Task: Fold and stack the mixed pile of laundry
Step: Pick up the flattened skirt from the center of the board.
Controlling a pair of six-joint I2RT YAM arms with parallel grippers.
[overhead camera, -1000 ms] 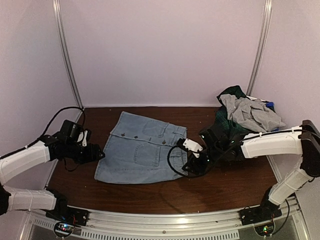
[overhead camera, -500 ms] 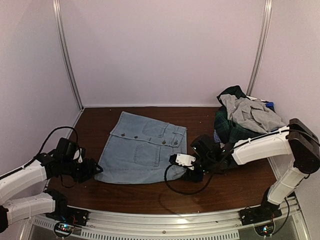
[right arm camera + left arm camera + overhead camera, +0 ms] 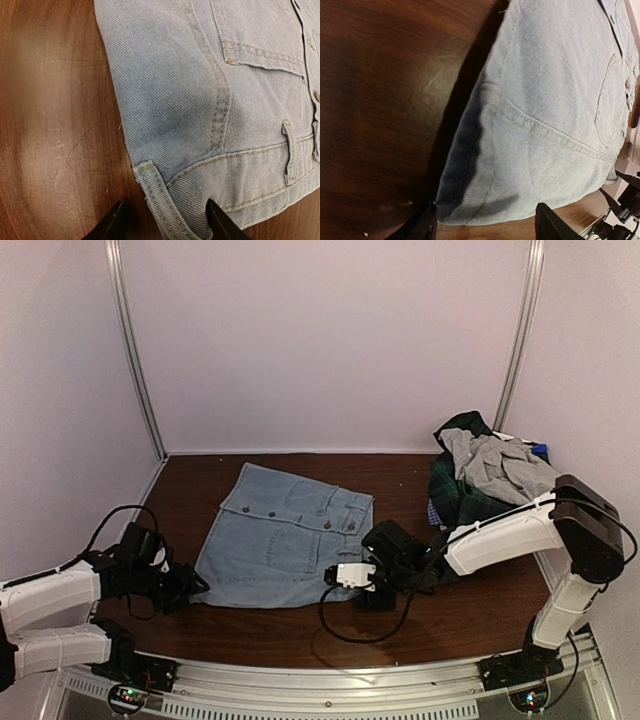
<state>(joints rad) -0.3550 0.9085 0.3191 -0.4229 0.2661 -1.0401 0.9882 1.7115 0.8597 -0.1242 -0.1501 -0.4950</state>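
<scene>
Dark wooden counter (image 3: pixel 450 615): the plaid-and-grey mixed laundry pile (image 3: pixel 490 475) sits far right. Left end effector (image 3: pixel 487 227) and right end effector (image 3: pixel 167 225) stand wide astride near corners of the pale blue denim skirt (image 3: pixel 285 540) (seemingly not yet pinching); seat hems deep before closing.

Top view: high behind me, looking down.
Wrist views: close, each facing the denim skirt (image 3: pixel 285 540) that all views share.

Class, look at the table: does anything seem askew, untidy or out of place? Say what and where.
The pale-blue denim skirt lies flat but skewed on the brown wooden table. The rumpled heap of plaid, grey and blue clothes is bunched in the far right corner. Nothing looks damaged.
</scene>
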